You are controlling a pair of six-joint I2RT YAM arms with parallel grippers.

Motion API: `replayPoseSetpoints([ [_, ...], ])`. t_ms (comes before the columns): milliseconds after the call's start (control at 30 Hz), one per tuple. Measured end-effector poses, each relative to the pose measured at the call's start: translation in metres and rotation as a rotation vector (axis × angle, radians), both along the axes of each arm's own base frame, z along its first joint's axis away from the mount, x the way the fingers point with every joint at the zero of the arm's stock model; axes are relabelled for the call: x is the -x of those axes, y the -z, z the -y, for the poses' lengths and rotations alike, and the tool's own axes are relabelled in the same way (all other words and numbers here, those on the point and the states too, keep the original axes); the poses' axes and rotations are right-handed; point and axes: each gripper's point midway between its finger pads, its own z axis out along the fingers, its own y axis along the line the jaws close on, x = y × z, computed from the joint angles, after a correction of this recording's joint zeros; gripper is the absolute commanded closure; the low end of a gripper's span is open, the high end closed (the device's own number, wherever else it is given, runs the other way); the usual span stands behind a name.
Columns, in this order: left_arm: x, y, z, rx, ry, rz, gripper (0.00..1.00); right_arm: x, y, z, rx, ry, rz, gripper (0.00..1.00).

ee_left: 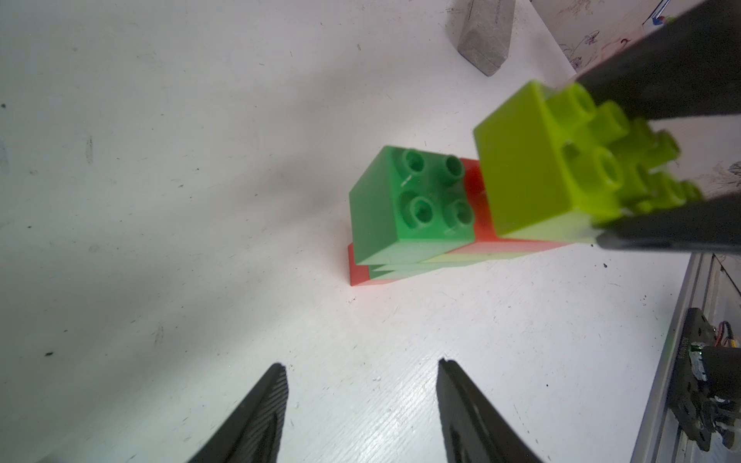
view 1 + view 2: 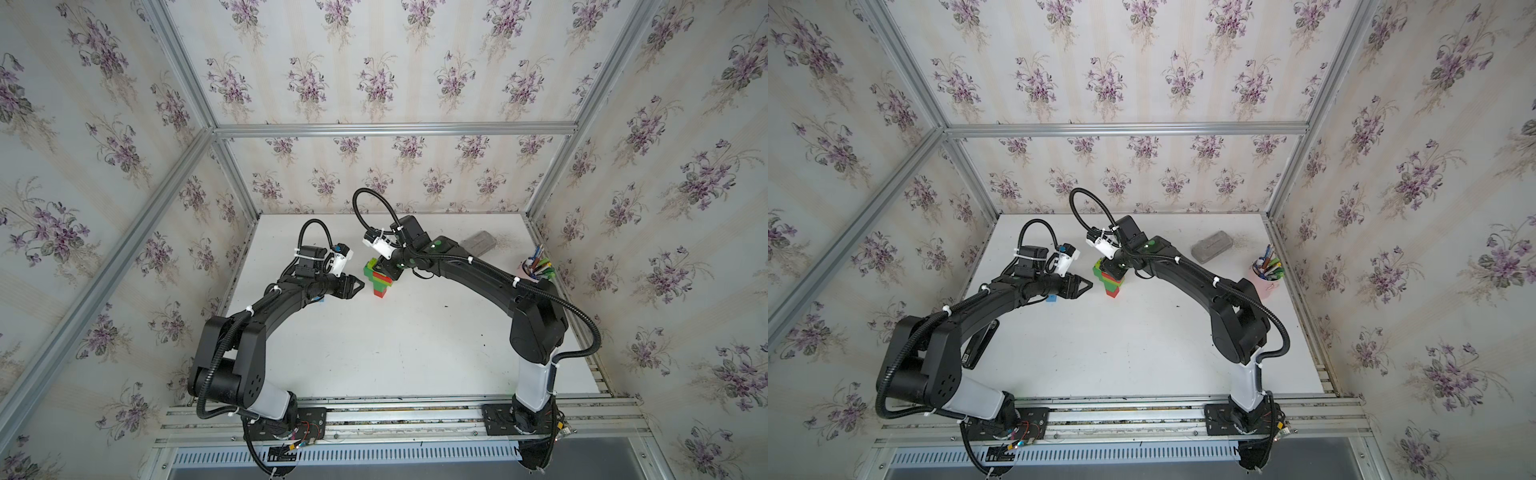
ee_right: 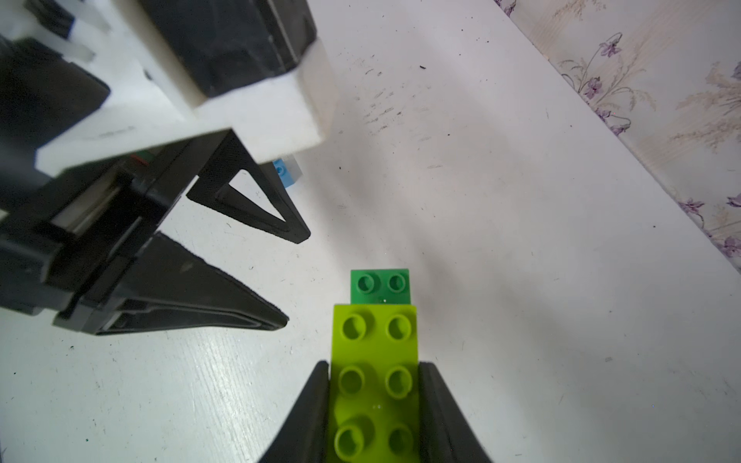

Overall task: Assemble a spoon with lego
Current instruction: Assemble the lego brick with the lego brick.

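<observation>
Over the spoon (image 1: 401, 208), my right pincer (image 3: 375, 366) pinching a lime brick (image 3: 375, 336), left pincer (image 1: 361, 365) spread, I'd square studs before pressing.

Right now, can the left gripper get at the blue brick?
Probably yes, but only after pulling back: the blue brick lies on the table beneath the left gripper, behind its open jaws. Nothing else crowds it.

**White table, several things on it**

White tabletop (image 2: 374, 353), scuffed, with dark specks. Part-built spoon (image 2: 380, 282) stands on it toward the back, left of centre: red, green and lime bricks stacked, dark green on top. Small blue brick (image 2: 1051, 298) lies to its left, apart. Grey block (image 2: 1212, 246) at back right. Pink cup (image 2: 1266, 279) of pens near the right edge.
</observation>
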Motion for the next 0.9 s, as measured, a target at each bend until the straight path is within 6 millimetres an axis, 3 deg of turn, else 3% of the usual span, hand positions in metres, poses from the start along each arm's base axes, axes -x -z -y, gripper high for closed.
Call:
replayPoseSetpoints([
  [167, -0.0001, 0.0001, 0.0000, 0.000, 0.000, 0.000, 0.38, 0.0018, 0.0090, 0.0035, 0.016, 0.008, -0.004, 0.81],
  [900, -0.0011, 0.0021, 0.0002, 0.000, 0.000, -0.002, 0.38, -0.0043, 0.0105, 0.0020, 0.005, 0.039, 0.001, 0.81],
])
